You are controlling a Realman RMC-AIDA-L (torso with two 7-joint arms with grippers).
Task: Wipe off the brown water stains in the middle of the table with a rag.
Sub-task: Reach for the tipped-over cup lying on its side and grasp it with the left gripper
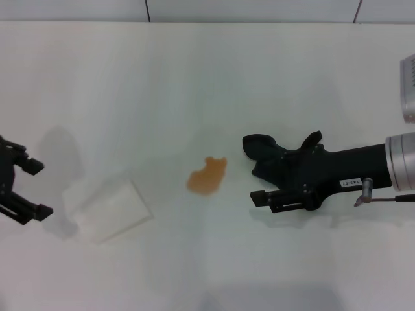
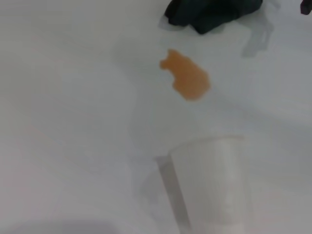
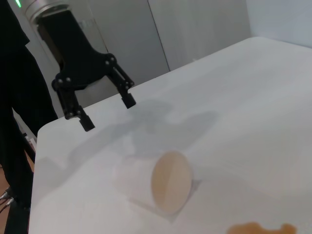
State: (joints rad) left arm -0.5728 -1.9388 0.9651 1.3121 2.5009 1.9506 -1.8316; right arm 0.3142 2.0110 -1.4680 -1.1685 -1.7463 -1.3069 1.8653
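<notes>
Rag on the table, stain right next to it

The right gripper point(image 1: 261, 179) is open above the rag point(image 1: 260, 150) just right of the brown water stains point(image 1: 207, 175) mid-table point(image 1: 194, 78); the left gripper point(image 1: 32, 188) hangs spread apart at the left edge (tipped white cup point(image 1: 111, 210) nearby).

The only lettering in view is a small white label point(image 1: 351, 183) on the black body of the right arm point(image 1: 350, 170), seen from the head view. It carries a few dark characters, but they are too small and blurred to read. Nothing else bears any text, brand, number or sign: not the desk point(image 1: 194, 84) and not the overturned white cup point(image 1: 111, 210).
</notes>
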